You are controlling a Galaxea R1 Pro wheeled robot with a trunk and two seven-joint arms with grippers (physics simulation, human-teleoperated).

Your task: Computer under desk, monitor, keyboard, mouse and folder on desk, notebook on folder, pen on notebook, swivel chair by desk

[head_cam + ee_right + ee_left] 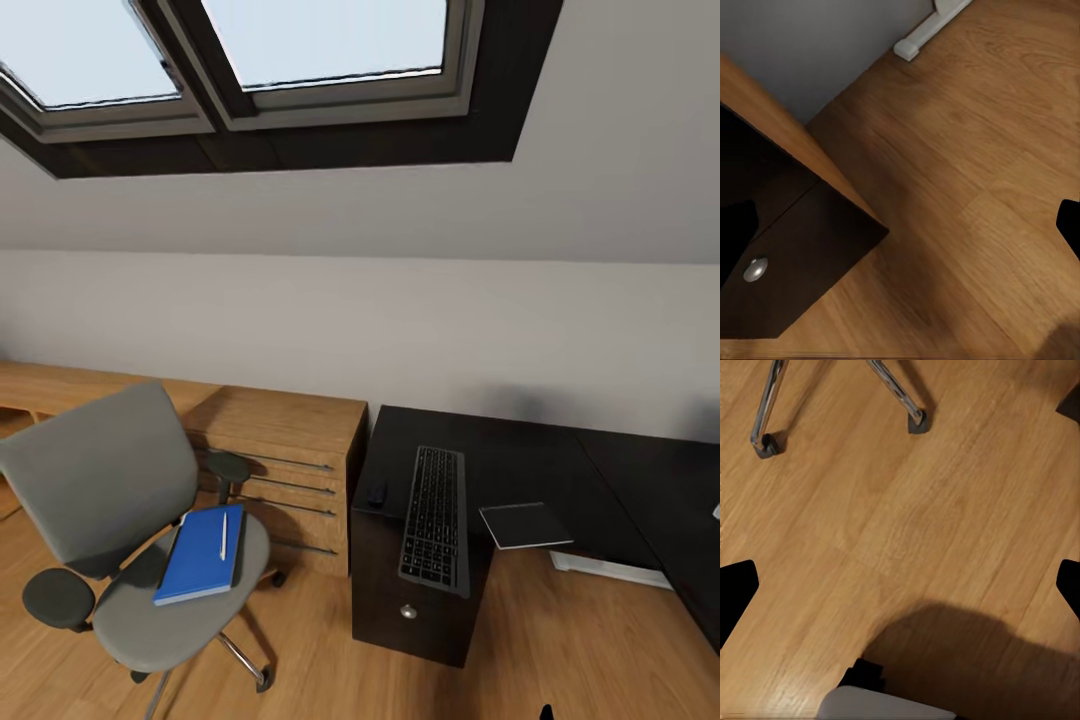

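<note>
The grey swivel chair (120,520) stands at the left on the wood floor. The blue folder (200,553) lies on its seat with the white pen (223,535) on top. On the black desk (520,470) to the right, the keyboard (435,515) lies lengthwise over the drawer unit. The small black mouse (377,492) sits beside it, and the grey notebook (525,525) overhangs the desk's front edge. My left gripper (900,592) hangs open over bare floor near the chair's chrome legs (765,405). Beside the drawer unit (795,255), my right gripper (900,225) is open. The computer and monitor are out of view.
A light wooden dresser (285,440) with bar handles stands between the chair and the desk, against the wall. A white desk foot (610,570) rests on the floor under the desk. Skylights (320,40) sit in the sloped ceiling above. Open floor lies in front of the desk.
</note>
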